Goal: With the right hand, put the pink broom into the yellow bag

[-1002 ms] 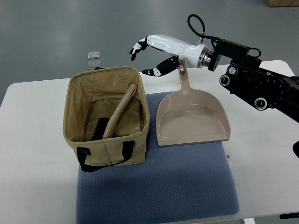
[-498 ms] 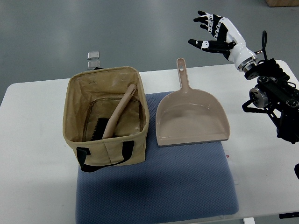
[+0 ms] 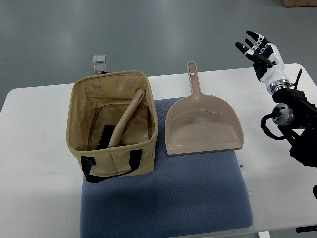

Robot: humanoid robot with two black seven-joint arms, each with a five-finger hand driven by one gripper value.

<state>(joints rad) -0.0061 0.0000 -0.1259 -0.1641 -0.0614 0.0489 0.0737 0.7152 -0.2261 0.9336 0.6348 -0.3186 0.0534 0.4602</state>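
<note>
- Right hand is raised at the upper right, past the far right corner of the table, fingers spread and holding nothing.
- Its arm comes in from the right edge, dark joints and cables showing over the table's right side.
- Broom lies inside the bag, pink handle leaning from the far inner wall down toward the near left, black bristles low at the bag's floor.
- Handle tip rests against the bag's far right inner side, just below the rim.
- Bag is tan-yellow fabric, open at the top, upright, with black strap handles on its near face.
- Bag stands on the table's left half, its near right corner over the blue mat.
- Dustpan lies flat just right of the bag, pink-beige, handle pointing away from the robot, wide mouth toward the mat.
- Dustpan's near edge lies well inside the mat's far edge.
- Hand is well apart from the dustpan and the bag.
- Two small clear squares sit on the grey floor beyond the table, behind the bag.
</note>
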